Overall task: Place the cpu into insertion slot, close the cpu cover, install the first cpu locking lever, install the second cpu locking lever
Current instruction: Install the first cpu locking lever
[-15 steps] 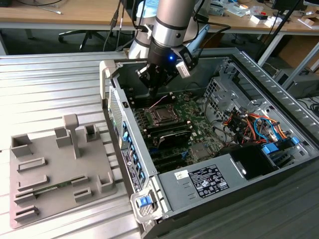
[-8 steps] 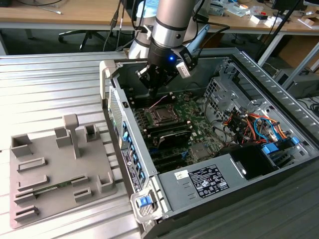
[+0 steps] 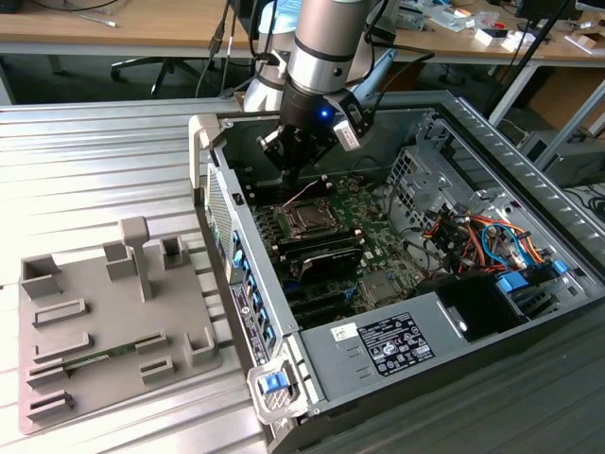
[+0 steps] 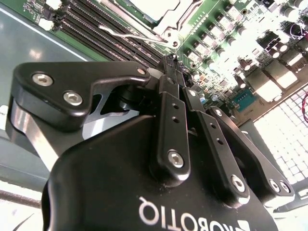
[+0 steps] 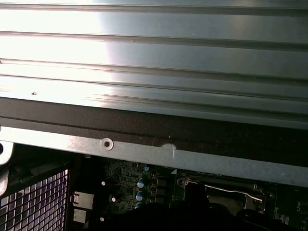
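Observation:
My gripper [image 3: 291, 168] hangs inside the open computer case, just above the far edge of the cpu socket [image 3: 307, 219]. In the second wrist view its black fingers [image 4: 169, 103] meet at the tips, shut with nothing seen between them, and the gripper [image 4: 169, 61] points at the board beside the socket. The cpu [image 4: 144, 5] lies flat in the socket with its pale metal top showing. The silver cpu cover [image 4: 169, 28] lies down around it. A thin wire locking lever [image 4: 126, 32] runs along the socket's side, and in the exterior view a lever [image 3: 302, 194] sticks up at a slant.
Memory slots [image 4: 91, 26] run beside the socket on the green motherboard [image 3: 378, 246]. The case wall [image 5: 144, 153] stands close by, and a drive cage with orange and blue cables [image 3: 473, 232] is at the exterior view's right. A grey fixture plate [image 3: 104, 322] lies on the ribbed table.

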Robot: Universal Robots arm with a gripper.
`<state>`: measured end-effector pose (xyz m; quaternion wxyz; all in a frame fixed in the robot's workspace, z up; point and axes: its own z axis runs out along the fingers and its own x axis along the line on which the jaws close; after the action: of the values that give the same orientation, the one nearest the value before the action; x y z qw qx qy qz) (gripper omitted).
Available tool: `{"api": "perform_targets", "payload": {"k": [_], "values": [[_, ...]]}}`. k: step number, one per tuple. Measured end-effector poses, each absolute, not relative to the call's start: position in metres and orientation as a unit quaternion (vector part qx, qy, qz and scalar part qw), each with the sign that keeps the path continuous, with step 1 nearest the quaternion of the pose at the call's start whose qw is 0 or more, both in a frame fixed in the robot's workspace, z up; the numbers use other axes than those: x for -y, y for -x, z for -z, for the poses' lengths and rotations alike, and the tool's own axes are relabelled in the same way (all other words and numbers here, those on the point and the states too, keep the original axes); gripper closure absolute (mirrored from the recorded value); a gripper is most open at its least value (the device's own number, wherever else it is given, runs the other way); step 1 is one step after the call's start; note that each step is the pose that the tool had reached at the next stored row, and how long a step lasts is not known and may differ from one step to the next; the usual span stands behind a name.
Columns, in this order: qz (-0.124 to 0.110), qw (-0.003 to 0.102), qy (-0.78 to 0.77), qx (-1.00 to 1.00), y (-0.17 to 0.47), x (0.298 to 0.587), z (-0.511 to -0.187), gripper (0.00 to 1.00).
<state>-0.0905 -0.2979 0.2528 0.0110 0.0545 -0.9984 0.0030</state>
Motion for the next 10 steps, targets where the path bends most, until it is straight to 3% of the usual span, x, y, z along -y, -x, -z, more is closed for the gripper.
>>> {"api": "perform_targets", "payload": {"k": [10], "values": [[-0.003, 0.011, -0.055, 0.998, 0.0905, 0.2979, -0.2500, 0.89]]}}
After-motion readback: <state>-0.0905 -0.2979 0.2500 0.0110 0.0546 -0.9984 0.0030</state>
